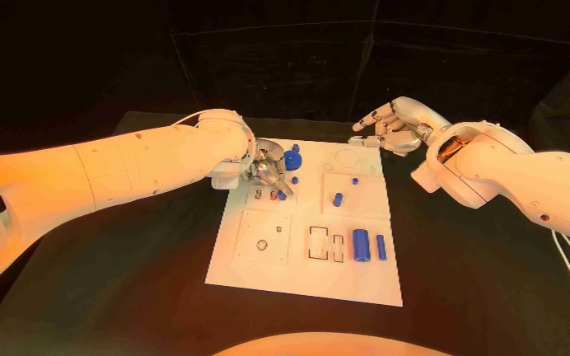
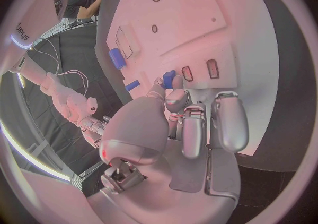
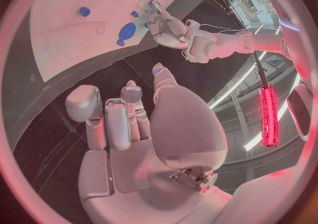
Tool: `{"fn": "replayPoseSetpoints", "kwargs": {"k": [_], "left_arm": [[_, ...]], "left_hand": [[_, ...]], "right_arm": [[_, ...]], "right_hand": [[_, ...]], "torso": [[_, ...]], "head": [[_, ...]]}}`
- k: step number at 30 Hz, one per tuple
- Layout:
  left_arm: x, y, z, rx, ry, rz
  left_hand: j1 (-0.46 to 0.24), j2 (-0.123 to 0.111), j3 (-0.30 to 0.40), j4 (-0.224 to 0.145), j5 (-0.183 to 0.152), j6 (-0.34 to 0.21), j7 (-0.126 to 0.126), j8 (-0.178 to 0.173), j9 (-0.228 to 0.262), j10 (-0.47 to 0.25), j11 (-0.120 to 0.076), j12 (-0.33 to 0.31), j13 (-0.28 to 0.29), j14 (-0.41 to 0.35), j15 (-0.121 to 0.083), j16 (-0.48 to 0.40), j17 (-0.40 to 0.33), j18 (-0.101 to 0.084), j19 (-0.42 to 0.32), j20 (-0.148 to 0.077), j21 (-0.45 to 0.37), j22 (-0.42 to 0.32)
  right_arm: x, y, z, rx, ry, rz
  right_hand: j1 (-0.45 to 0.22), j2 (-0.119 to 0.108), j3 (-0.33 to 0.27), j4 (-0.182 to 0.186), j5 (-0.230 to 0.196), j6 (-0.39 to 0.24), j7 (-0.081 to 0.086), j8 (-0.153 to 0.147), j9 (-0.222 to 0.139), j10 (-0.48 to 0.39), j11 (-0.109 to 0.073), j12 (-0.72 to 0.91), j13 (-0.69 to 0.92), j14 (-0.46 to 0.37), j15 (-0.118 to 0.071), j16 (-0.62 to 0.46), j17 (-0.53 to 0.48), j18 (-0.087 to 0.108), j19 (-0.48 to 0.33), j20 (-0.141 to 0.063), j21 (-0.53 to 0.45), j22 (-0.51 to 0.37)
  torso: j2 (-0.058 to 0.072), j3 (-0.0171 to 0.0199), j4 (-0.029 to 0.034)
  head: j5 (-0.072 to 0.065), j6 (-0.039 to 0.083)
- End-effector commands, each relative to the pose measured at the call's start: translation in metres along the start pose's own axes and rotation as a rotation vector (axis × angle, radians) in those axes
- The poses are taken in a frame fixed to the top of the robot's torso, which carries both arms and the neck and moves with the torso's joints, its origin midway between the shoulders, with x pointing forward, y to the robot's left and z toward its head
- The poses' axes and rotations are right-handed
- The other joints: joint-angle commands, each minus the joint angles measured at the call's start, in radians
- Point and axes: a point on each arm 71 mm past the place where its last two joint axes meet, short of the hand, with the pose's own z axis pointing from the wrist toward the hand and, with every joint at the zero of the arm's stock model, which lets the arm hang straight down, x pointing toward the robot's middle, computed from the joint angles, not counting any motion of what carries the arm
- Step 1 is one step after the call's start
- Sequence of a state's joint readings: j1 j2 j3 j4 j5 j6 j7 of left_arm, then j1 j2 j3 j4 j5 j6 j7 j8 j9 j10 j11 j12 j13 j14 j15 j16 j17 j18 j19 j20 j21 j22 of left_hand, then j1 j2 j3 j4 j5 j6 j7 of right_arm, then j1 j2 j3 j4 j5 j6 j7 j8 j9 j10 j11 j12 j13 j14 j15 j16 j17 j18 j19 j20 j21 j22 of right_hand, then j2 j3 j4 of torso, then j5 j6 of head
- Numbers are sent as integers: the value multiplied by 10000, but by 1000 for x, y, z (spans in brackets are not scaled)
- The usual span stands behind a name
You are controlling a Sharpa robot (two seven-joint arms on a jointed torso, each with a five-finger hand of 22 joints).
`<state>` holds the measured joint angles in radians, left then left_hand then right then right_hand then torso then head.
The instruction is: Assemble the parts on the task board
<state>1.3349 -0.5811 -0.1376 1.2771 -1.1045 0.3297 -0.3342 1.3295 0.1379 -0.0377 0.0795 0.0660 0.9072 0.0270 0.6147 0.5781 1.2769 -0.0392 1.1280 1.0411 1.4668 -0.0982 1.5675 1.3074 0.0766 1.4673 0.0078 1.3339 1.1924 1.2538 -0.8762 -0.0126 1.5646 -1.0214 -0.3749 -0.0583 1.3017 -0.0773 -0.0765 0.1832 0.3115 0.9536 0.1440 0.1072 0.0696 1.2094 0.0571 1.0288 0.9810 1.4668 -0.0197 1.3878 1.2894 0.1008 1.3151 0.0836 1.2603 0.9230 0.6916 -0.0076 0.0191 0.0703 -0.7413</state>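
Note:
The white task board [image 1: 268,269] lies in the middle of the black table. My left hand [image 1: 268,170] is low over its far left part, and thumb and a finger are closing on a small blue part [image 2: 169,79] right beside two small slots [image 2: 212,68]. A round blue part [image 1: 292,158] stands just beyond that hand. My right hand [image 1: 390,129] hovers above the board's far right corner, fingers loosely apart, holding nothing. The right wrist view shows that hand [image 3: 126,118] away from the board [image 3: 60,59], with the left hand [image 3: 166,25] at the board's edge.
A blue peg [image 1: 338,200] and a smaller one [image 1: 355,181] stand on the board's right half. A thick blue cylinder [image 1: 360,246] and a thin one [image 1: 381,246] lie near the front right. Bare black table [image 1: 475,290] surrounds the board.

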Motion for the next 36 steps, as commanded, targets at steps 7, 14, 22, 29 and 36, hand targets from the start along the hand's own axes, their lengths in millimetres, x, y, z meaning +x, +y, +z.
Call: {"fn": "replayPoseSetpoints", "kwargs": {"k": [7,14,22,29,36], "left_arm": [[3,3,-4,82,-175,-365],[4,7,-13,284,-725,-943],[2,15,-25,425,-2053,-1752],[5,21,-32,466,-3111,-2332],[21,29,-31,340,-3720,-2585]], "left_hand": [[-797,-1006,4131,-1367,581,-7,93,-196,65,88,66,-227,-130,1040,10,33,2634,-48,58,30,-52,-1],[-1934,-1754,6412,-1658,523,-4,113,41,396,212,56,-170,-92,1040,18,33,2634,-32,47,35,-120,-30],[-2157,-1881,6828,-1716,502,0,104,134,511,303,37,-73,4,1040,9,33,2634,-31,60,25,-126,-18],[-2181,-1919,6929,-1744,498,10,93,161,542,332,26,-50,22,1040,1,33,2634,-36,75,18,-108,13],[-2182,-1945,6991,-1765,497,12,89,174,559,356,21,-19,54,1040,-5,33,2634,-43,91,13,-81,54]], "right_arm": [[0,2,1,-74,69,-39],[0,1,1,-75,60,-43],[-2,0,1,-78,-35,-52],[-3,-2,1,-52,-99,-68],[-4,-3,1,-30,-122,-79]], "right_hand": [[34,132,-126,-21,275,51,-20,77,9,3,-22,-35,-46,428,-35,-71,-21,184,-85,-17,-70,-35],[36,136,-133,-20,295,50,-20,79,8,2,-22,-36,-49,429,-35,-72,-20,184,-84,-18,-72,-36],[23,167,-162,1,368,50,-21,90,7,25,-25,-4,-26,436,-38,-67,-6,181,-71,-21,-71,-26],[24,175,-169,4,392,51,-23,93,7,24,-25,-8,-33,435,-39,-75,-16,180,-68,-22,-71,-25],[24,175,-169,4,392,51,-23,93,7,24,-25,-8,-33,435,-39,-75,-16,180,-68,-22,-71,-25]], "torso": [[0,-6,16],[4,-8,-5],[-5,15,13],[-2,10,61],[-11,24,102]], "head": [[-18,-57],[74,-14],[68,-45],[70,-75],[66,-123]]}}
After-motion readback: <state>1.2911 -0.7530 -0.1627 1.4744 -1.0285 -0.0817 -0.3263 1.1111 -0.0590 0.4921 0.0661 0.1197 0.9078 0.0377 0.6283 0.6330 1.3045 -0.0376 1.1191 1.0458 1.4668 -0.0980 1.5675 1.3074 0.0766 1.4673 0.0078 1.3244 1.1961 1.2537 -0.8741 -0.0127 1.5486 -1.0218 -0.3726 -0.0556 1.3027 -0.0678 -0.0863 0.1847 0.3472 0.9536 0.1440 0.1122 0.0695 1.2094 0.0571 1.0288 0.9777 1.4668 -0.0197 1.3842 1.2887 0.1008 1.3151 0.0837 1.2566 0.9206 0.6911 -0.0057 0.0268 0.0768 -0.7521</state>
